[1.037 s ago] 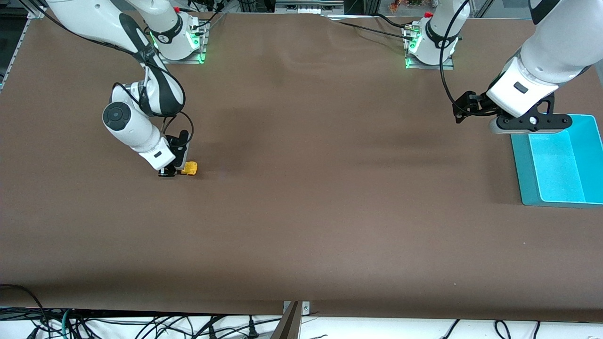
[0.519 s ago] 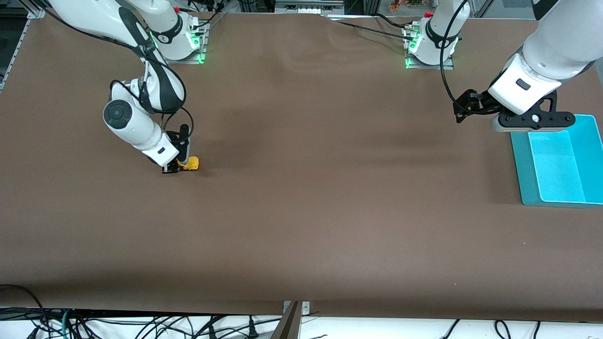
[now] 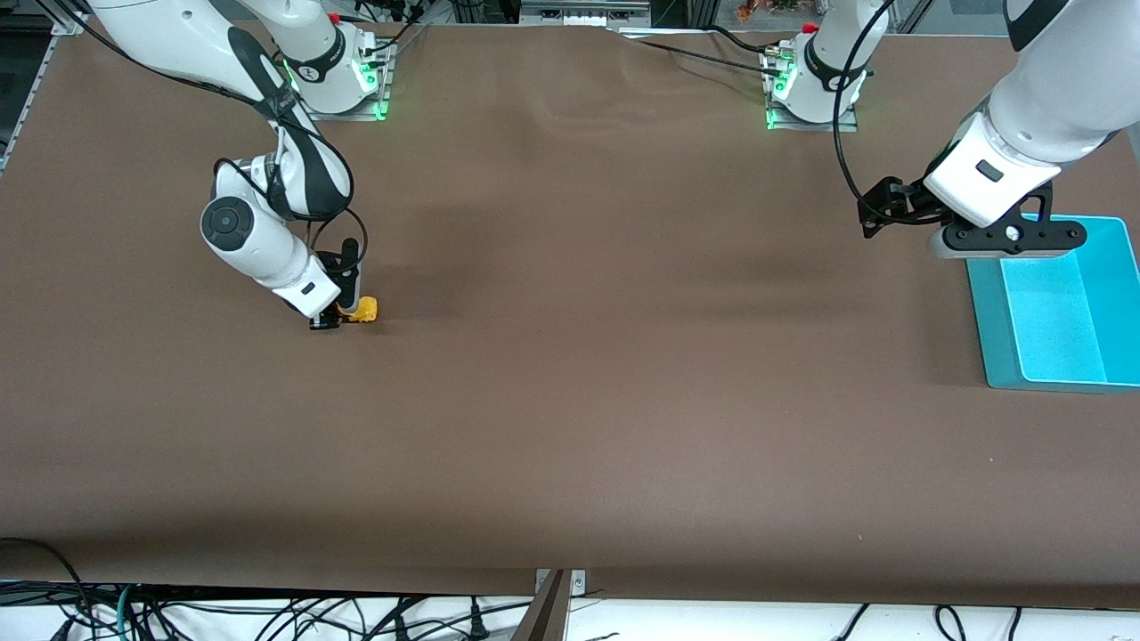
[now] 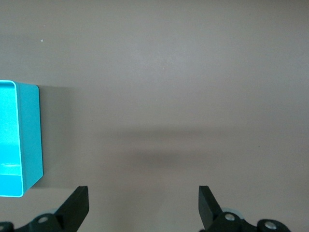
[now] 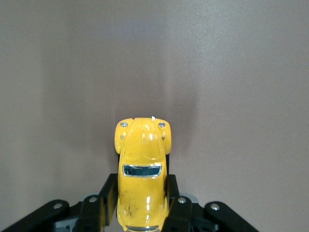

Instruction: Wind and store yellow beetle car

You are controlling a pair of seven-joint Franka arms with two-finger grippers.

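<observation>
Right wrist view tells you most of it: the right gripper (image 5: pixel 143 203) has its two fingers (image 5: pixel 107 195) closed in on the flanks of the yellow beetle car (image 5: pixel 142 180), one pad on each side of the body, with the nose and headlights poking out ahead of the fingertips. From the front camera the car (image 3: pixel 363 310) looks to be sitting wheels-down on the brown table (image 3: pixel 570 401) right under that gripper (image 3: pixel 343 313), at the right arm's end of the table, so I'd guess it's in the middle of the wind-up bit (dragging it along the surface to load the spring, presumably) and not the storing part yet.

Handling-wise this thing looks tiny, hard and glossy, a light little shell that won't squash but could easily squirt out of the pads because the body is so rounded. Gripping across the flat-ish door area, low on the sides, seems the sane spot; any higher and the curve of the roof would probably pop it loose. Pressing down too hard could stall the wheels too, I reckon.

The left gripper (image 3: pixel 1005 237) is waiting, jaws spread wide with nothing between them, hanging over the table just at the rim of the teal bin (image 3: pixel 984 329), well apart from the car.
</observation>
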